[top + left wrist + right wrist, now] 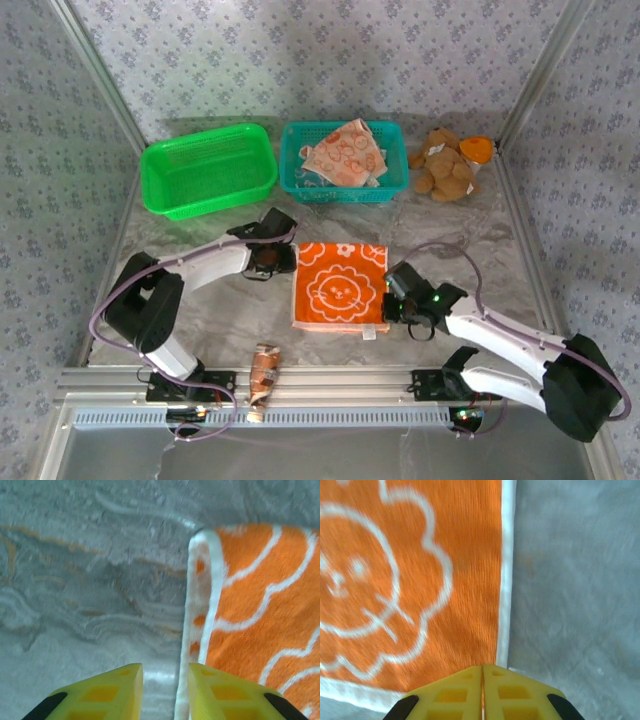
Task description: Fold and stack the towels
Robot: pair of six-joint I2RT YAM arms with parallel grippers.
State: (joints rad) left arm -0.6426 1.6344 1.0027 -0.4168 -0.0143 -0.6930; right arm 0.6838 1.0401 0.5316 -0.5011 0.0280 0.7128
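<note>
Step in hand, by judgement: corner pick-up for the next fold. Orange towel [340,285] folded in half at mid surface [220,320], between both arms. Left end effector [165,680] narrowly spread, straddling the white hem at the far left corner. Right end effector [482,680] pressed together on the right hem by the near corner; cloth caught or not, cannot tell. Peach towel [345,152] lying in the teal basket [345,196]. Next: close left on the hem, confirm both grips, lift and fold evenly.
</note>
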